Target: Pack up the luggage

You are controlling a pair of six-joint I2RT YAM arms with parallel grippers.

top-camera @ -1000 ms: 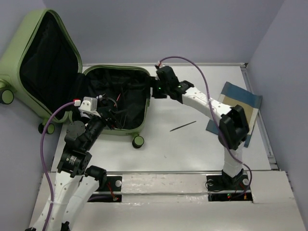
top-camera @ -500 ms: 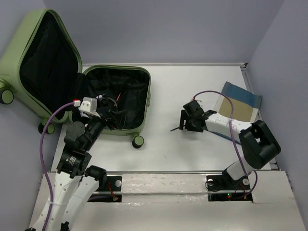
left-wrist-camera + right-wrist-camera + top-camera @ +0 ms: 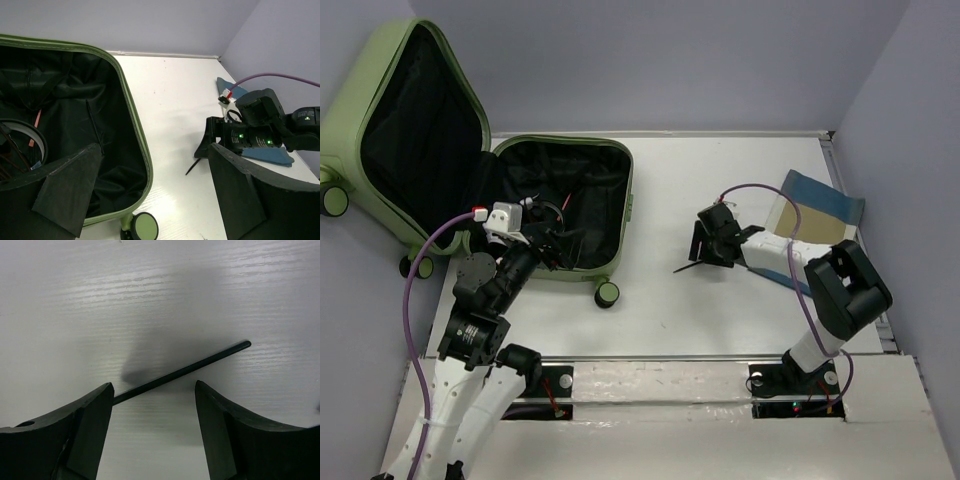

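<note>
right end effector (image 3: pixel 153 387) spread over thin black stick (image 3: pixel 185 369) on table (image 3: pixel 150 280); left end effector (image 3: pixel 155 150) spread over open luggage (image 3: pixel 131 107).

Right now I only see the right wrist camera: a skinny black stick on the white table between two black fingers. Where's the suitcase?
Observer: The luggage lies open on the left side of the table, well to the left of the right gripper.
Operator: Is stuff in it already?
Observer: Yes, some thin cords lie on its black lining.
Operator: What's the other arm doing?
Observer: The left gripper hangs open over the luggage's near edge.
</note>
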